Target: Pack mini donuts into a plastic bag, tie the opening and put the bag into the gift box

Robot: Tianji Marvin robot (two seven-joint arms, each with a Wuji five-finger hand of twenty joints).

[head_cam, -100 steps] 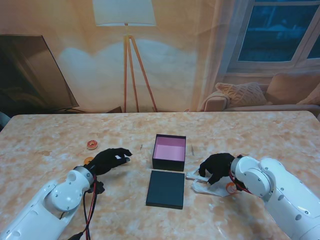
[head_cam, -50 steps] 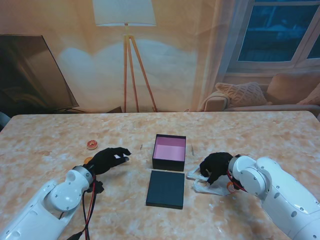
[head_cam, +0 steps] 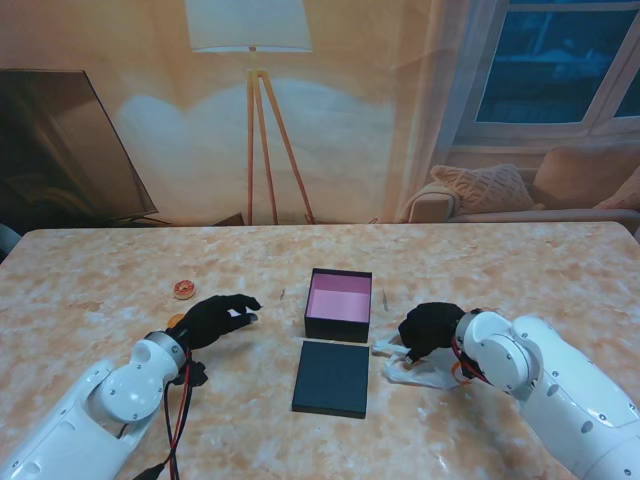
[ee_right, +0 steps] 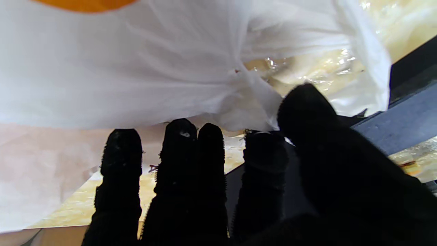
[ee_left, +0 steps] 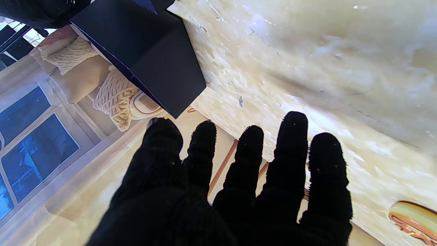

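Note:
The clear plastic bag (head_cam: 418, 370) lies on the table right of the black lid (head_cam: 332, 377), with an orange ring printed on it. My right hand (head_cam: 430, 329) rests on the bag's left end. In the right wrist view, thumb and forefinger pinch the gathered plastic bag (ee_right: 211, 68), and its orange print shows at the top. The open gift box (head_cam: 338, 303) with its pink inside stands beyond the lid. My left hand (head_cam: 222, 318) hovers open, left of the box, fingers apart. A pink-iced donut (head_cam: 184, 289) lies beyond it, and another donut (head_cam: 177, 320) peeks out beside its wrist.
The table's far edge meets a printed living-room backdrop. A thin dark stick (head_cam: 385, 298) lies right of the box. Red and black cables (head_cam: 180, 410) hang from my left forearm. The left wrist view shows the box (ee_left: 146, 51) and a donut (ee_left: 413, 218).
My right hand has shifted slightly left toward the box, and the bag has bunched up under it. The left hand has stayed where it was.

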